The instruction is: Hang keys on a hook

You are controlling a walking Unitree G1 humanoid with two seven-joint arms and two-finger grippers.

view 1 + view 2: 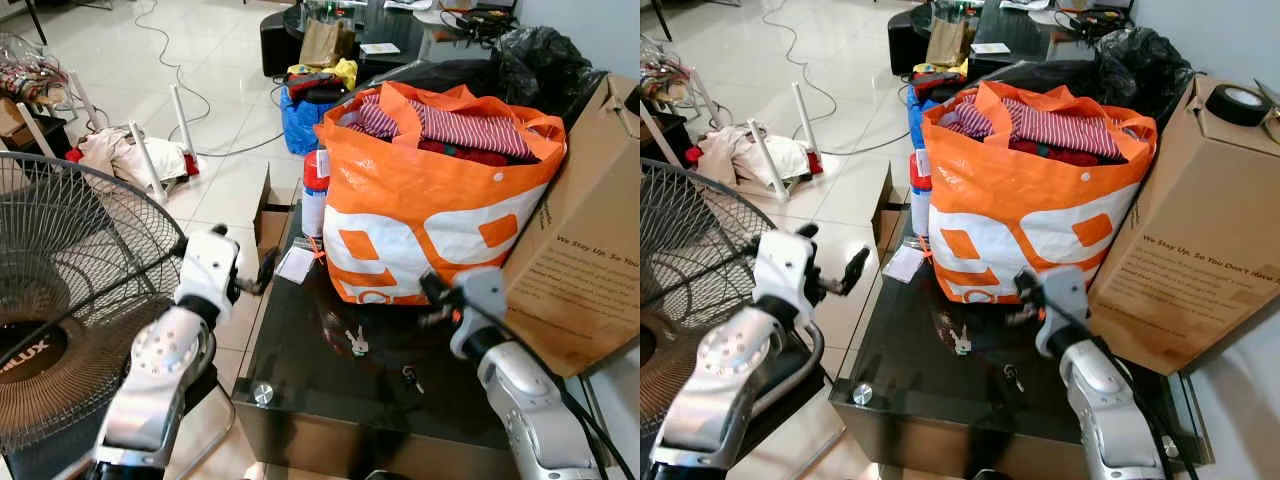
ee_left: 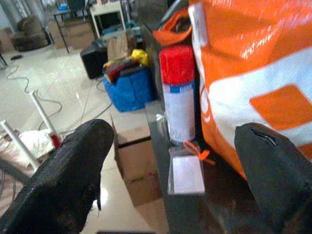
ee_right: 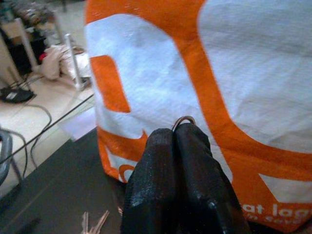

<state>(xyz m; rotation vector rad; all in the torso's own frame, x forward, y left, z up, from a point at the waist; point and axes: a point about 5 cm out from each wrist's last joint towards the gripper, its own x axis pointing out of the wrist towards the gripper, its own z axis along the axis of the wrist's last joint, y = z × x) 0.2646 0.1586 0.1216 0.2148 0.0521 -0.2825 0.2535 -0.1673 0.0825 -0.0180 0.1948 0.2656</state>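
Right hand (image 3: 176, 134) hovering low over the dark desk (image 1: 300, 375), fingers clenched on a small metal ring (image 3: 183, 120). Keys (image 1: 356, 342) lying on the desk just ahead, before the orange bag (image 1: 430, 210). Left hand (image 1: 262, 268) waiting released at the desk's left edge, near a red-capped spray can (image 2: 178, 92).

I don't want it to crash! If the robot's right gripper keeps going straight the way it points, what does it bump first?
Most likely the orange and white bag. The right gripper, shut on a small metal ring, points right at it.
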